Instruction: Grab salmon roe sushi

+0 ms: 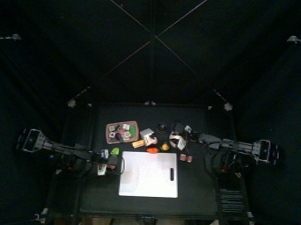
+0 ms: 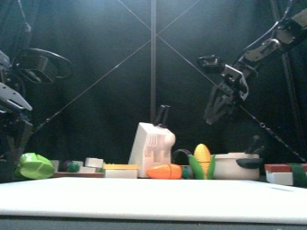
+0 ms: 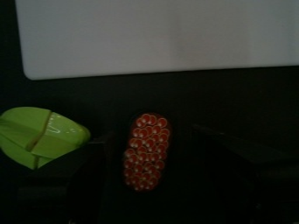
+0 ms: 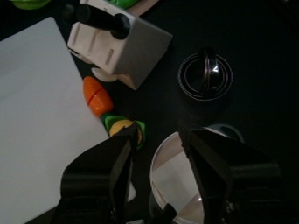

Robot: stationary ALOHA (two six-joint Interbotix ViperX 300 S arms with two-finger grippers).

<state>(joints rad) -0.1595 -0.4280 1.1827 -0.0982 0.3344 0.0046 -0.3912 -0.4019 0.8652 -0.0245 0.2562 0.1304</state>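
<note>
The salmon roe sushi (image 3: 146, 150), an oblong mound of orange-red beads, lies on the black table in the left wrist view. My left gripper (image 3: 155, 168) hangs over it, open wide, with one dark jaw on either side and no contact that I can see. From above, this gripper (image 1: 97, 163) sits at the white board's left edge. My right gripper (image 4: 167, 162) is open and empty over a white pot (image 4: 176, 171). In the front view it hangs high (image 2: 222, 94) at the right.
A white cutting board (image 1: 150, 174) fills the table's middle. A green leaf-like toy (image 3: 41, 136) lies beside the sushi. Behind the board stand a white knife block (image 2: 153, 148), a carrot (image 2: 166, 172), corn (image 2: 203, 160) and an open pot (image 2: 238, 166). A sushi tray (image 1: 121, 132) sits at the back left.
</note>
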